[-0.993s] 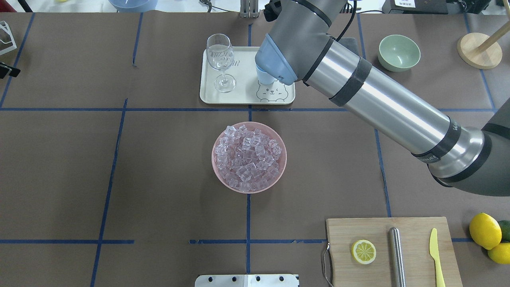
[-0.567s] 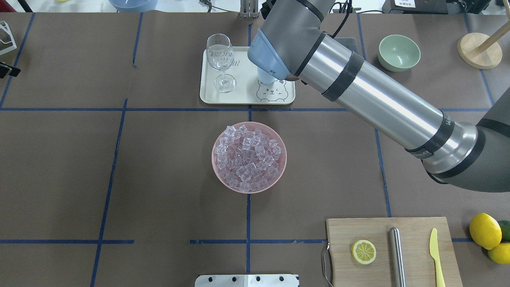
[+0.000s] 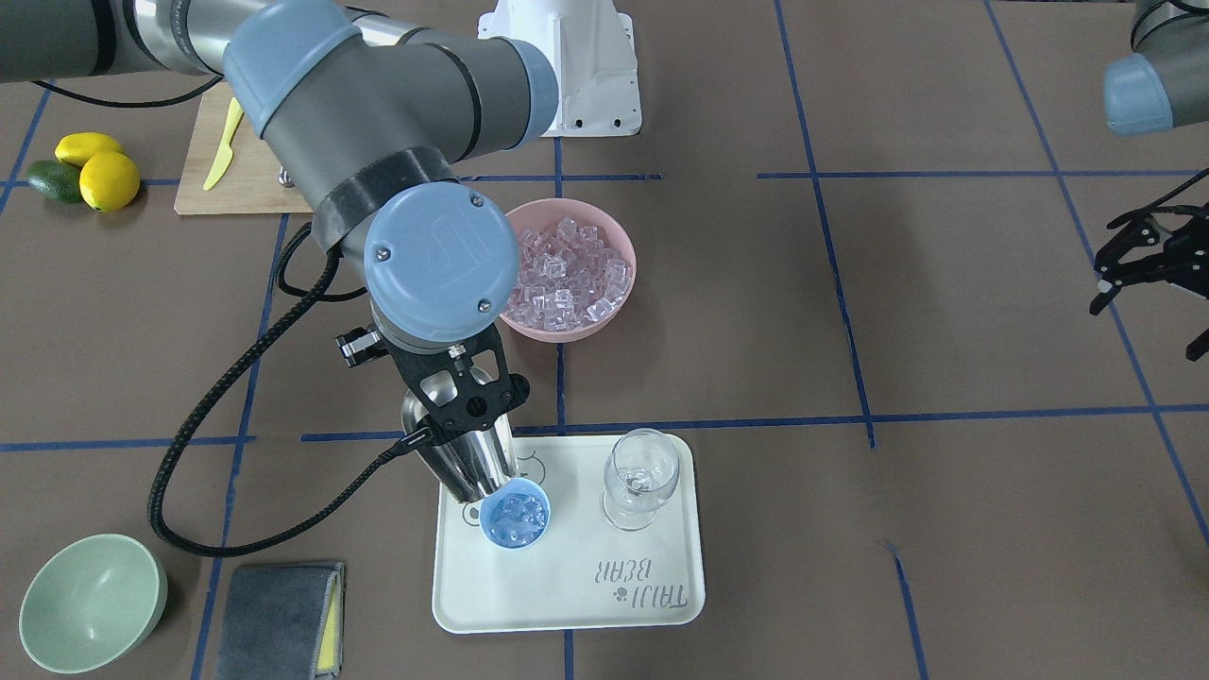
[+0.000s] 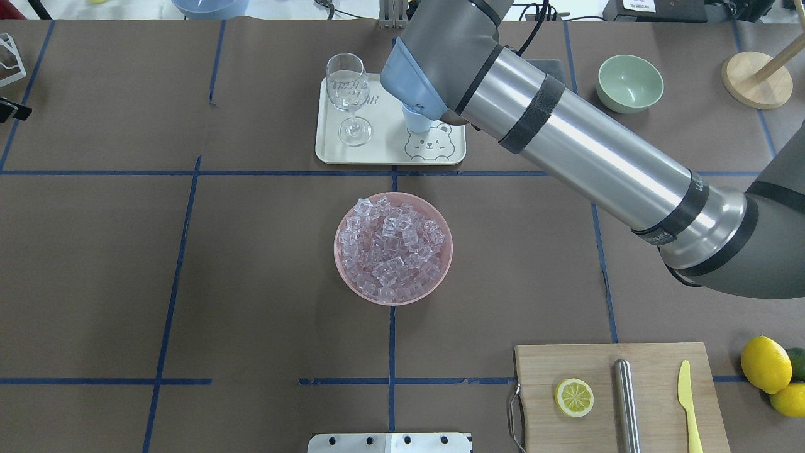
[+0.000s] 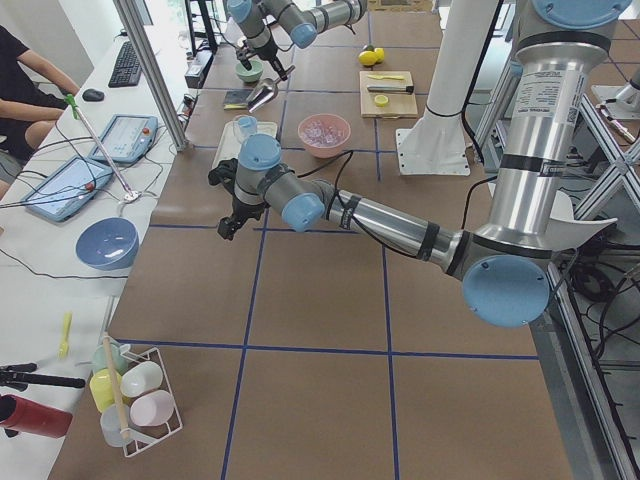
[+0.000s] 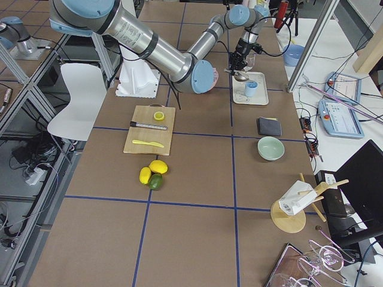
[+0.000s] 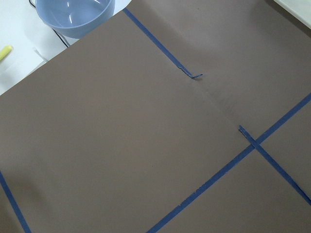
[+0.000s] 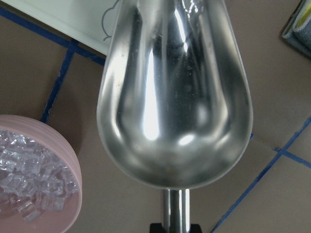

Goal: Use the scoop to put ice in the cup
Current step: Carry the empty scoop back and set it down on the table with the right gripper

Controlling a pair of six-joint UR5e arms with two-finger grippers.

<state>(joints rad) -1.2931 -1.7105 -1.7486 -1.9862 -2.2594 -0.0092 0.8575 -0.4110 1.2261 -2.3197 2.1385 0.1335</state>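
The right gripper (image 3: 468,406) has its jaws pinched on the thin handle of the scoop (image 8: 175,97). It holds the scoop tilted steeply, mouth down, over the cream tray (image 3: 567,604). The left gripper (image 3: 1150,283) hangs well apart at the table's far side, its jaws spread and holding nothing.

The scoop is polished steel with a deep rounded trough. In the right wrist view the trough is bare and mirror-bright, with no cube in it. In the front-facing view its lower lip sits right at the rim of the cup (image 3: 515,518); whether metal touches plastic I cannot tell. The cup is small, round and light blue. It stands upright on the tray beside the printed bear face, with clear ice (image 3: 517,513) inside it. The rest of the ice (image 4: 391,245) is heaped in the pink bowl (image 4: 440,277) at the table's middle, near the tray but off it.

The count is one scoop, one cup, one pink bowl and one tray. One wine glass (image 3: 640,477) stands on the tray just beside the cup, and one green bowl (image 4: 629,82) lies farther off. The cubes in the cup are a small cluster, too glassy to number, and those in the pink bowl are far too many to count.
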